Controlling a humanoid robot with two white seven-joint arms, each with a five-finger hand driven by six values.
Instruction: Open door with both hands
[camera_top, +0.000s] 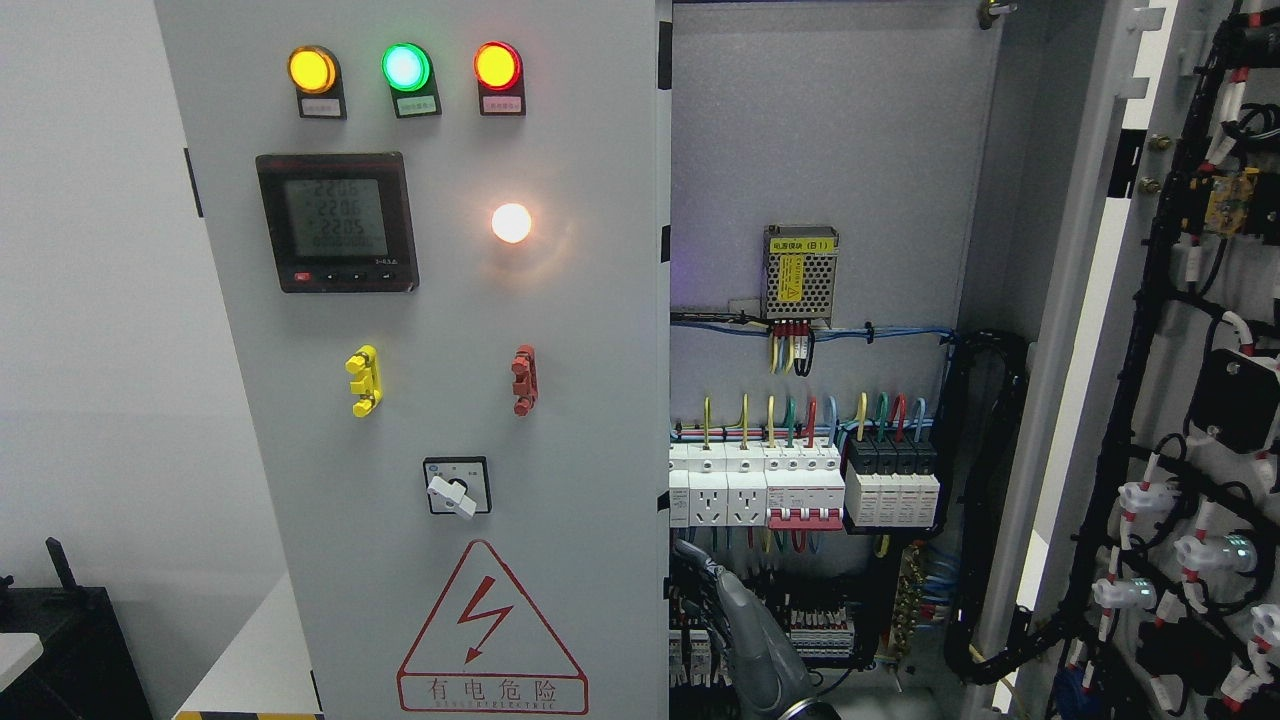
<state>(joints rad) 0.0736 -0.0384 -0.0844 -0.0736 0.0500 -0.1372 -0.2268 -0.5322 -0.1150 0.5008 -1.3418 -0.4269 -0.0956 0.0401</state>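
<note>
**Right door swung wide, left door shut; one arm low in the opening**

You have a grey steel cabinet in front of you; the left door (420, 400) is closed and fills the middle of the view, its painted face smooth and flat, carrying three lamps (404, 68), a meter (337, 222), a rotary switch (456, 487) and a red warning triangle (490, 630); the right door (1190, 400) stands open at the far right, its inner side hung with black cable bundles and connectors. Between them you see the breakers (800, 485) and coloured wiring.

A grey arm (745, 625) rises from the bottom edge inside the opening; I cannot tell which side it comes from, and its fingers are only partly in sight, so I cannot tell how they are set.

Expect the sheet-metal doors to be stiff, fairly heavy and slick; they should swing on hinges rather than flex; take hold along the free vertical edge (662, 300) of the left door, not the yellow clip (364, 381) or red clip (523, 380), which look like brittle plastic; keep clear of the live wiring.
</note>
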